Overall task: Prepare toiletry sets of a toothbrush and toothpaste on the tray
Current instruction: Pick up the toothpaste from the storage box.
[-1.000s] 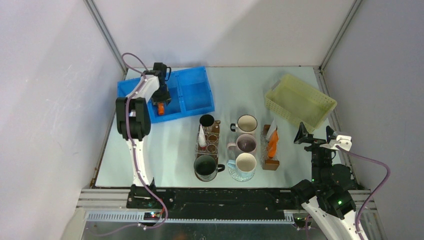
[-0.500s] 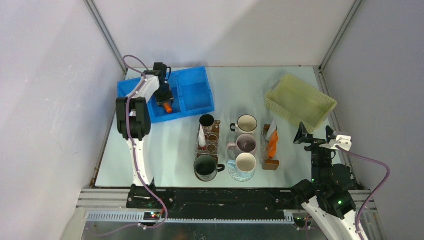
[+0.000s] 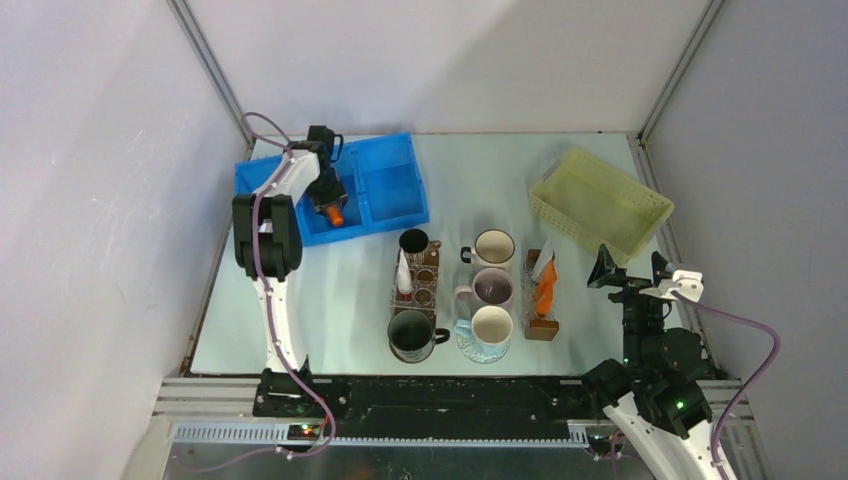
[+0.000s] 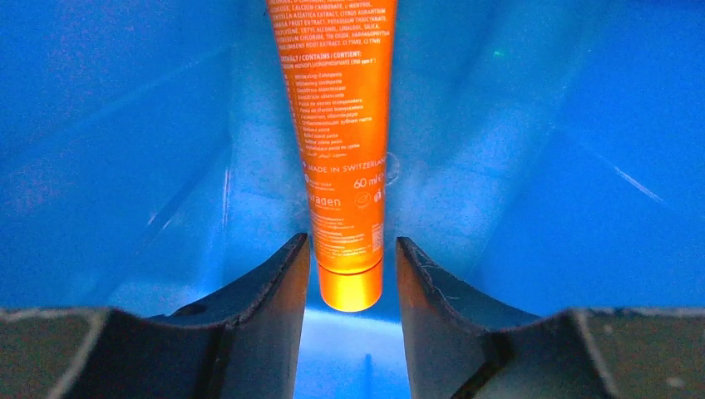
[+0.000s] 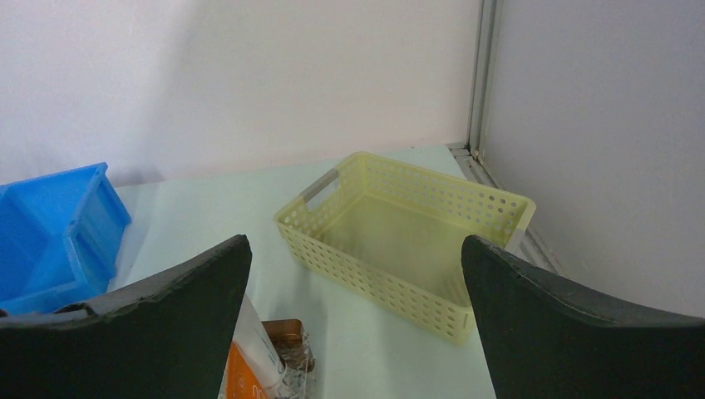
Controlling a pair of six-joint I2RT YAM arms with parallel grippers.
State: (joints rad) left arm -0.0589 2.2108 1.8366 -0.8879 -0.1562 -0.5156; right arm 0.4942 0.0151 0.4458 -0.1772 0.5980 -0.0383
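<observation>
An orange toothpaste tube (image 4: 341,150) lies in the left compartment of the blue tray (image 3: 390,190), its cap end between my left gripper's jaws. My left gripper (image 3: 328,195) is down in that compartment. In the left wrist view (image 4: 349,245) it is slightly open, with a thin gap showing beside the tube. The tube also shows in the top view (image 3: 336,214). More orange toothpaste tubes (image 3: 544,288) stand in a clear box. A white tube with a red cap stands in another clear holder. My right gripper (image 3: 630,268) is wide open and empty, right of the tube box.
Several mugs (image 3: 492,290) stand mid-table between the two clear boxes. A yellow basket (image 3: 600,203) sits at the back right, also in the right wrist view (image 5: 416,224). The booth walls close in on three sides.
The orange tube has swung a little to the right under my left gripper in the tray and now lies there. The right arm has not moved.
</observation>
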